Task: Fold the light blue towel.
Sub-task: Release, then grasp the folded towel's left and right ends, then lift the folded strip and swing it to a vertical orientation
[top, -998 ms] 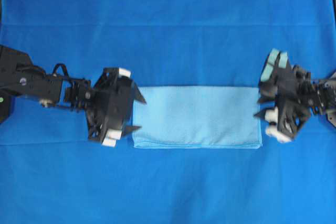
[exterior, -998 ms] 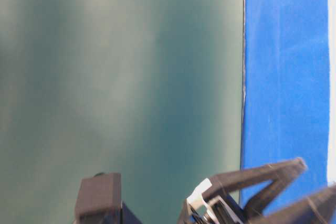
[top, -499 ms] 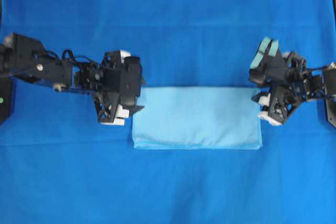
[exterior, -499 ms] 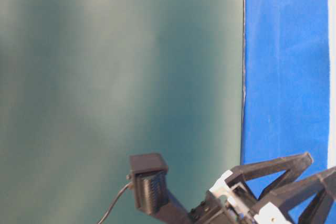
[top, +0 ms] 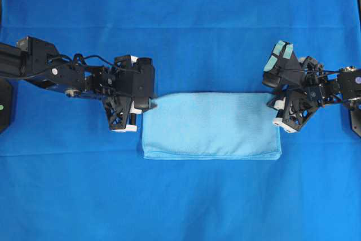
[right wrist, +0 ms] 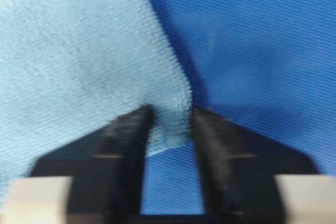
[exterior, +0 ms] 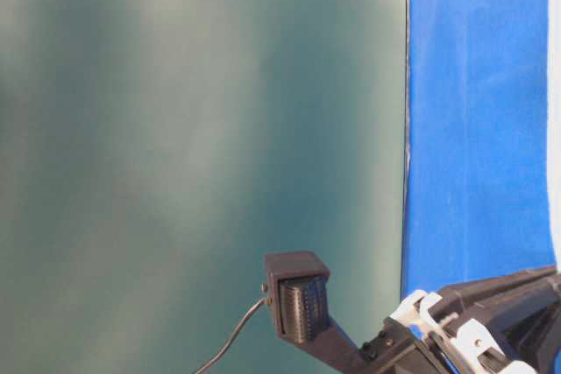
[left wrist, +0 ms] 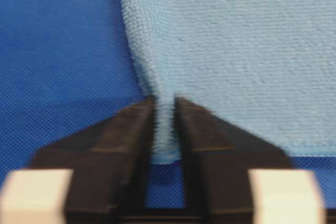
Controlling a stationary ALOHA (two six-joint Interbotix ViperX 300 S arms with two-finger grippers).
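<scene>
1. The light blue towel (top: 211, 126) lies as a folded rectangle in the middle of the dark blue cloth (top: 180, 26).
2. The left gripper (top: 148, 104) pinches the towel's upper left corner; the right gripper (top: 273, 105) pinches the upper right corner.
3. Wrist views show fabric bunched between nearly closed fingers (left wrist: 126, 140).
4. The table-level view shows only arm parts against a green surface and a blue sheet.
5. No readable writing.

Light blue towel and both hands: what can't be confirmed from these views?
- Light blue towel: layer count hidden; overhead shows only the top.
- Right hand: full closure on the corner unclear; wrist view blurred.
- Table-level view: towel absent, only arm parts.
- Left hand: towel underside hidden.
</scene>
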